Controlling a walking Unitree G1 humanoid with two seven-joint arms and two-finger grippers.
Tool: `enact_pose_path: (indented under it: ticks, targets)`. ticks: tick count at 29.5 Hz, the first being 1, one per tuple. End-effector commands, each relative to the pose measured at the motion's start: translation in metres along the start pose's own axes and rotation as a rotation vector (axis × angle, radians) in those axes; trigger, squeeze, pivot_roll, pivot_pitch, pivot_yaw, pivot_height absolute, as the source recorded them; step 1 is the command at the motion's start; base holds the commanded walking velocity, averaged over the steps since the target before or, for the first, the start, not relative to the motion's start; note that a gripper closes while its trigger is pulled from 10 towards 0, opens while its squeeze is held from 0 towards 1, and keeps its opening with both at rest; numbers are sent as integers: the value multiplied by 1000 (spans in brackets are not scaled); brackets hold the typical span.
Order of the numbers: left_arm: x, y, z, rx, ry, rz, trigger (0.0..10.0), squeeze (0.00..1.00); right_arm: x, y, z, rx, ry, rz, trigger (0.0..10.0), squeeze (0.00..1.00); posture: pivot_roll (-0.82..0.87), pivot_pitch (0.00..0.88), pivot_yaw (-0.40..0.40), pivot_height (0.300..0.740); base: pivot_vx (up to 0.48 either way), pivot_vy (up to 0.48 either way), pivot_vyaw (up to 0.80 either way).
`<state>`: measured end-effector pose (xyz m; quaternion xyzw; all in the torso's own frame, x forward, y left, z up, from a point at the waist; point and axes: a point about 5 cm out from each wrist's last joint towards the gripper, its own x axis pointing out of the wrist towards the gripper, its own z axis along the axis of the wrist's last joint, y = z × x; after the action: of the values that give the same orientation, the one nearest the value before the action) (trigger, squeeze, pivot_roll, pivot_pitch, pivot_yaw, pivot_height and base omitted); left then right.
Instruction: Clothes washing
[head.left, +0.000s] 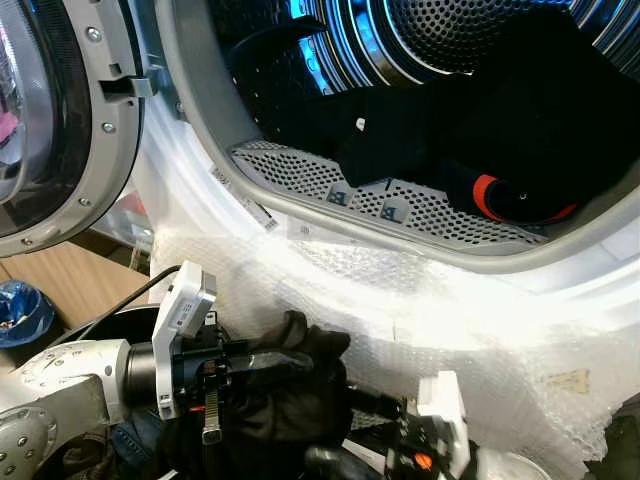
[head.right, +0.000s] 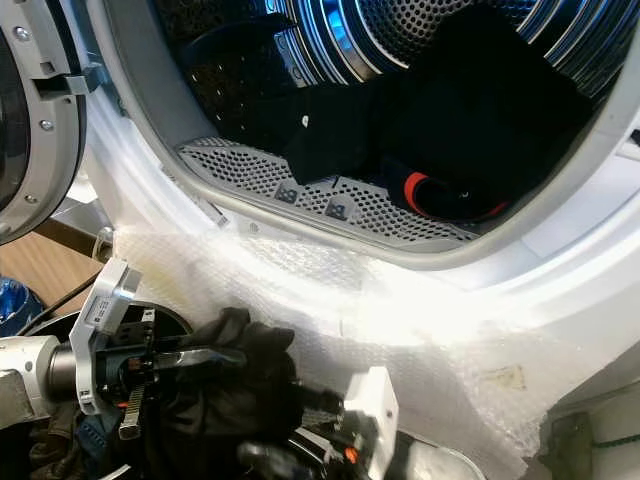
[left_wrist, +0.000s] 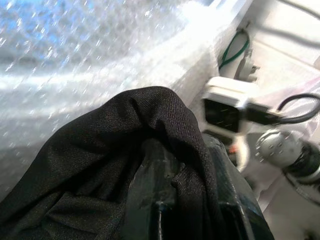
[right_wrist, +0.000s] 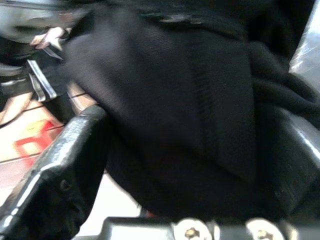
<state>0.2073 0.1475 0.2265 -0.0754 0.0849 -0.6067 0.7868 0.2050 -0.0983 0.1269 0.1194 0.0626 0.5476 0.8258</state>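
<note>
The black garment (head.left: 285, 385) was a soft, crumpled bundle of dark knit cloth, bunched up low in front of the washing machine (head.left: 420, 290), just below its bubble-wrapped front panel (head.left: 400, 310). It was matte black all over, folded on itself in thick creases, and one lobe of it stood up above the rest like a knuckle.

The left gripper (head.left: 275, 358) was down there with it, reaching in from the robot's left, its long black fingers (head.left: 262, 356) clamped onto the cloth; in the left wrist view the fabric (left_wrist: 125, 165) draped right over the fingers and hid most of them. The right gripper (right_wrist: 190, 150) came in from below on the robot's right, and its wrist view showed the same black cloth packed between its two dark fingers (right_wrist: 55, 170), but they stood wide open and were not yet gripping it. That view was blurred, but the left fingertip showed clear of the fabric.

Up above, the drum (head.left: 450, 40) stood open, door (head.left: 50, 120) swung to the left. More dark clothes (head.left: 500, 130) lay heaped inside, with a red band (head.left: 485, 195) showing on one piece. How many items were in that heap could not be made out, and the drum's right side was cut off by the frame.
</note>
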Motion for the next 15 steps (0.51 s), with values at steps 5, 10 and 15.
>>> enact_pose_path:
  ticks: [5,10,15]
  targets:
    - [8,0,7,17,-39,-5,0,0,10,-5,-2,9,22,-95,10000,0,55,64,-25,740,0,0,0]
    - [12,2,12,26,-71,18,0,0,12,10,-4,35,46,13,10000,0,58,65,-25,740,0,0,0]
    - [17,5,16,29,-104,42,0,0,12,23,-5,62,68,125,10000,0,57,62,-25,740,0,0,0]
